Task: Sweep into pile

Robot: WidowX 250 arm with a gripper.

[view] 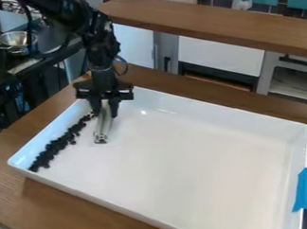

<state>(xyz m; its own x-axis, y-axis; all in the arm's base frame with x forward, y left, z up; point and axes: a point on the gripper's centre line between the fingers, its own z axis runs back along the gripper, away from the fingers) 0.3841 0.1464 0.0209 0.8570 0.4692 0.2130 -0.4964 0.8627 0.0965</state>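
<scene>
We see the loose row of small black pieces (58, 146) off to the view's left of the fingers (114, 109), and that sideways offset is what we think the coming sweep turns on. The row's far end is just beside the fingers; from there it slants toward the camera and leftward, its near end well apart from them. Its long axis runs roughly along the left wall (50, 134) of the white tray (189, 157), so the row lies between that wall and the fingers.

The 2 fingers are closed in on a metal bar (102, 129), 1 to each side of it, parted only by its width. The bar points down from them and toward the camera, at a slant to the row rather than in line with it, and its lower end is to the right of the pieces.

With just 1 arm to work with, we judge that the near end of the row calls for the most travel: out from the fingers toward the camera, then back along the wall to bunch the pieces. If we pushed straight left instead, we would likely press them against the wall and leave a line, not a pile. The tray sits on the wooden counter (32, 198), under the fingers.
</scene>
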